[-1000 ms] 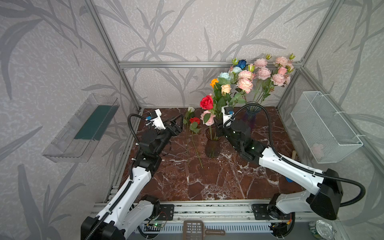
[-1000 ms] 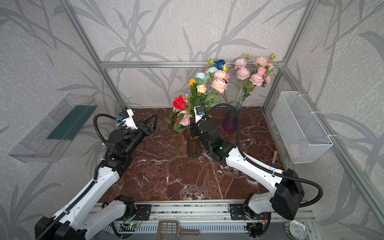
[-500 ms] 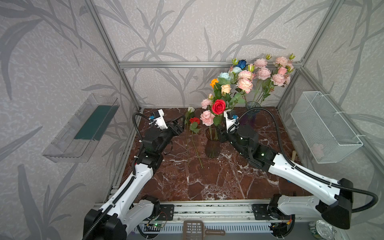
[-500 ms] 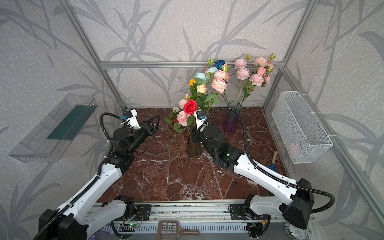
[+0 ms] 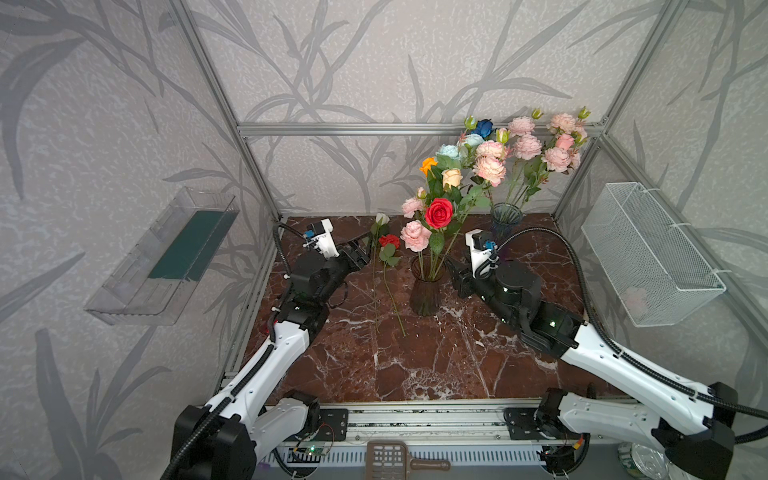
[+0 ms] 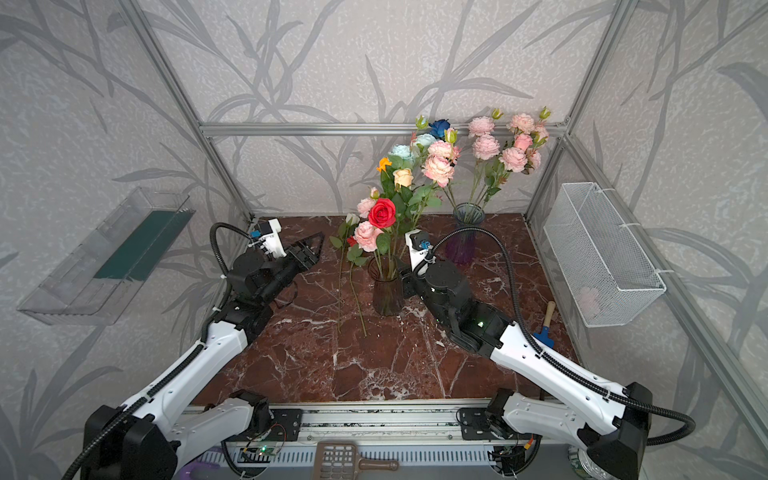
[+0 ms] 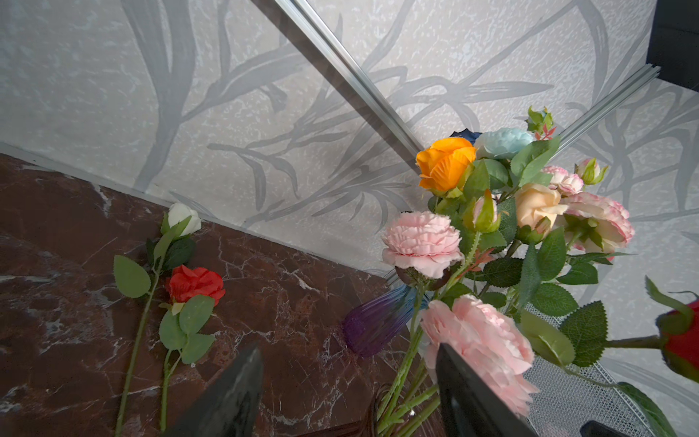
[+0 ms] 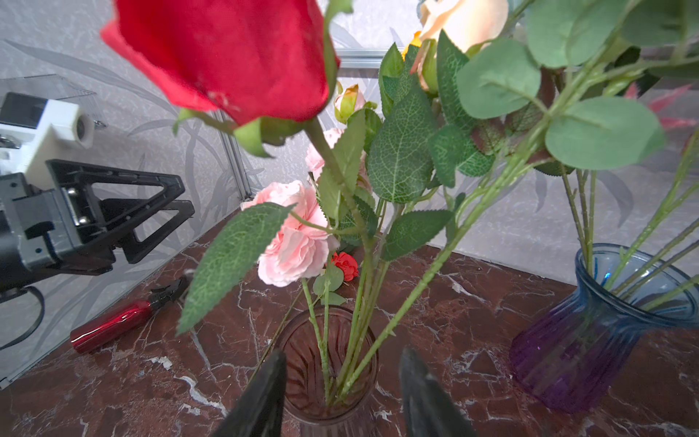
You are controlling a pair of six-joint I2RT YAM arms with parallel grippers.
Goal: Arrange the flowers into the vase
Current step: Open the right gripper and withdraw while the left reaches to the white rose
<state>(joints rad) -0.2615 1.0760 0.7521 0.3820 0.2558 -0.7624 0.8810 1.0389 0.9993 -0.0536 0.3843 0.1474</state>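
The right gripper (image 8: 344,357) has its jaws apart and empty, just before the brown vase (image 5: 424,291). The red rose (image 5: 439,212), already in the vase a second ago, still stands in it, stem near upright, bloom up — one more placed. The left gripper (image 7: 348,350), jaws apart and empty too, hovers near a white rose (image 5: 381,219) and small red rose (image 5: 389,241) lying on the table (image 5: 415,365) — blooms toward the back, stems toward the front.

The marble desk (image 5: 415,365) carries a dark vase (image 5: 424,293) at centre and a blue-purple vase (image 6: 463,245) far right. A white rose (image 5: 381,219) and a red rose (image 5: 389,241) lie left of centre, and a red spray bottle (image 8: 113,325) lies at the left edge.
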